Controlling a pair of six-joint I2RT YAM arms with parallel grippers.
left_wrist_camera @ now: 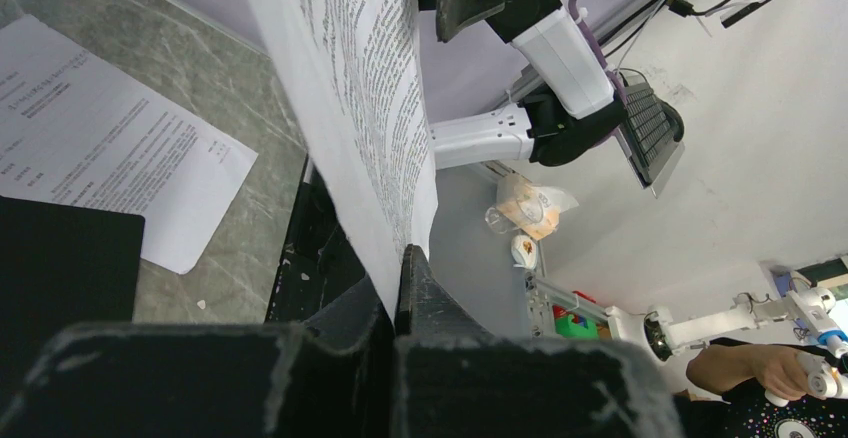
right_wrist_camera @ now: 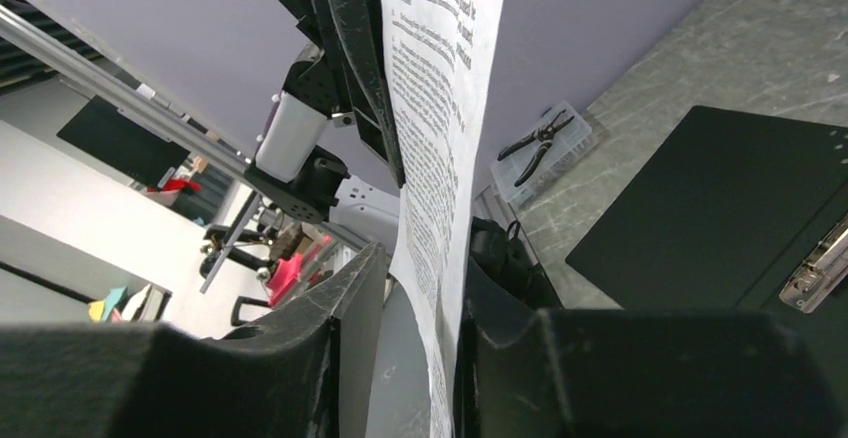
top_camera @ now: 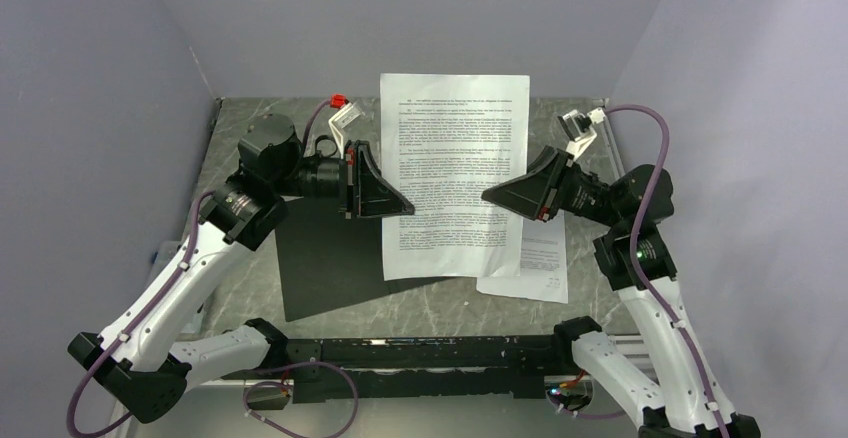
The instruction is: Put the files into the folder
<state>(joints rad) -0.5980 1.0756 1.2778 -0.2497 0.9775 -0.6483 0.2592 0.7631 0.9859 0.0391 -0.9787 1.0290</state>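
One printed sheet of the files [top_camera: 450,148] hangs upright in the air between my two grippers. My left gripper [top_camera: 397,203] is shut on its left edge; the left wrist view shows the jaws pinched on the paper [left_wrist_camera: 370,78]. My right gripper [top_camera: 487,196] is at the sheet's right edge. In the right wrist view the sheet [right_wrist_camera: 440,108] passes between the fingers and lies against one finger, with a gap to the other. Another sheet [top_camera: 540,258] lies flat on the table at the right. The folder [top_camera: 330,258] lies open, black inside up, below the left gripper; its metal clip [right_wrist_camera: 815,268] shows.
The grey marble-pattern table [top_camera: 250,138] is walled by purple panels at the back and both sides. A clear box with pliers [right_wrist_camera: 545,143] sits off the table's left edge. A black rail [top_camera: 430,353] runs along the near edge between the arm bases.
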